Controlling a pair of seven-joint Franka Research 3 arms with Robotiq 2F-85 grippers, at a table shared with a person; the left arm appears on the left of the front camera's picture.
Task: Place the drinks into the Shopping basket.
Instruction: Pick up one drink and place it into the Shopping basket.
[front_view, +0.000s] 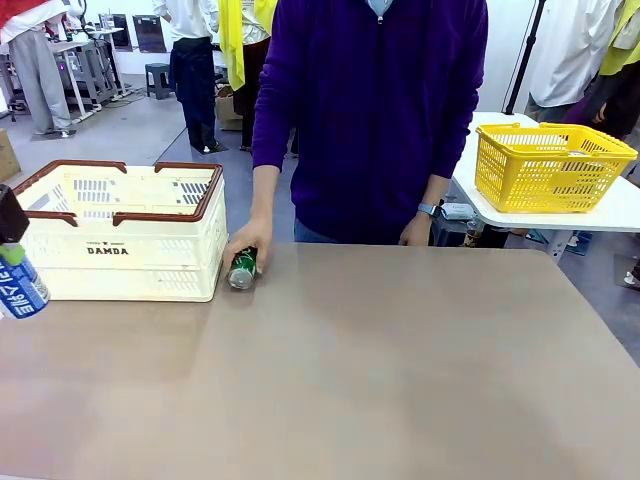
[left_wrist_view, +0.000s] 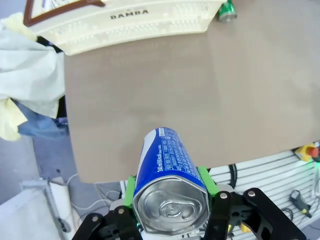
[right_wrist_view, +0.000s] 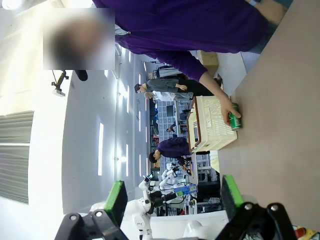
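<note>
Far left: your left gripper is clamped on a blue can, green pads on both sides and the silver top facing the wrist camera. It hangs off the counter's near-left edge, probably to clear the rim on the way in. Next right is the Shopping basket, cream with a brown rim, on the far-left part of the counter; I can't tell if anything is inside. Its near wall stands between your can and the drop spot, so I'd say you need height first. Just beside its right wall a green can lies on its side with the person's hand on it, likely set out for you, so watch that hand. The mid counter is bare. Far right, a yellow mesh basket sits on another table, not your target. Your right gripper is spread wide and holds nothing.
</note>
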